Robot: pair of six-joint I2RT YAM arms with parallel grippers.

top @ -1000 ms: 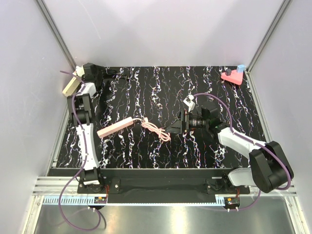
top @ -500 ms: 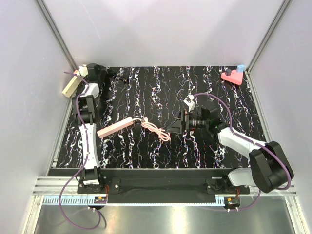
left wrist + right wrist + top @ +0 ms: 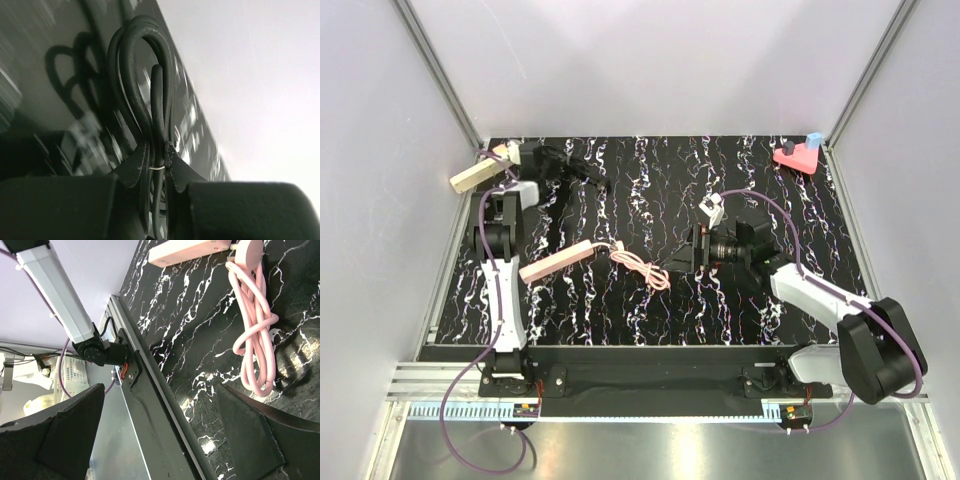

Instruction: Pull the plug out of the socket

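Socket point(image 3: 556, 260), a long pinkish-beige plastic power-strip bar, is being borne slantwise by the black white-veined marble-look table point(image 3: 650, 180), left of centre. The right gripper point(image 3: 685, 250) is being held with its fingers spread wide, just right of the coiled pink cable point(image 3: 642, 270), touching nothing. The left gripper point(image 3: 159, 157) is being pinched together on a looped black rubber cord point(image 3: 157, 105) near the far-left corner. The round pink plug point(image 3: 247, 252) is lying apart from the strip's right end.

Pink plug point(image 3: 247, 252), beige socket point(image 3: 557, 261), black white-veined table point(image 3: 650, 190)
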